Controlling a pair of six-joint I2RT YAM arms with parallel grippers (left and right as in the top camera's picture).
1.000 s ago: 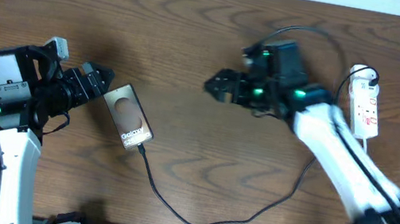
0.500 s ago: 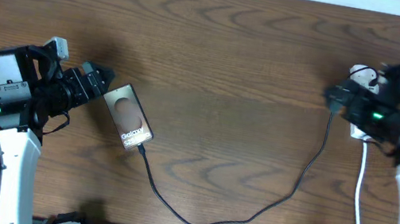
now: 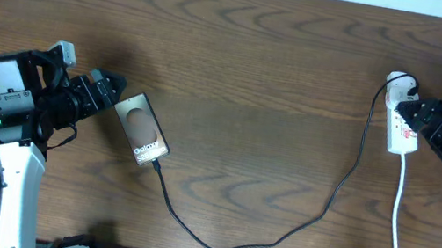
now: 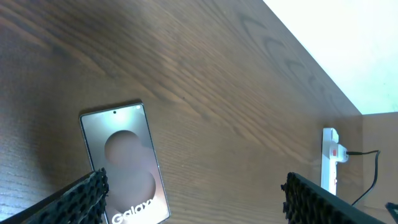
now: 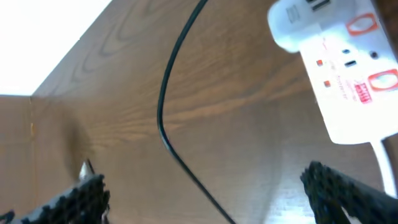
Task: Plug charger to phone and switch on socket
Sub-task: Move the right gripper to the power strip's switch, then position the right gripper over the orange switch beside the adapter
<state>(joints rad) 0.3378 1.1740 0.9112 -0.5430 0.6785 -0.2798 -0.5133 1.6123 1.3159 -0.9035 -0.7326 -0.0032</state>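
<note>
On the table's [image 3: 259, 50] left half lies the phone [image 3: 142, 129], face up and slanted, its "Galaxy" lettering at the near end. Just left of the phone, by its far corner, the left gripper [image 3: 109, 90] stands wide open and holds nothing. In its wrist view the phone [image 4: 127, 165] lies beside one finger [image 4: 74, 199]. From the phone's near end the charger [image 3: 219, 247] runs right in a slack loop. Its tip meets the phone, but I cannot tell whether it is seated. Well right of the phone, the charger climbs to the socket [image 3: 404, 117]. The right gripper [image 3: 418, 113] sits at the socket's right edge, spread wide and empty. Its wrist view shows the socket [image 5: 348, 74] and charger [image 5: 171, 112] ahead.
</note>
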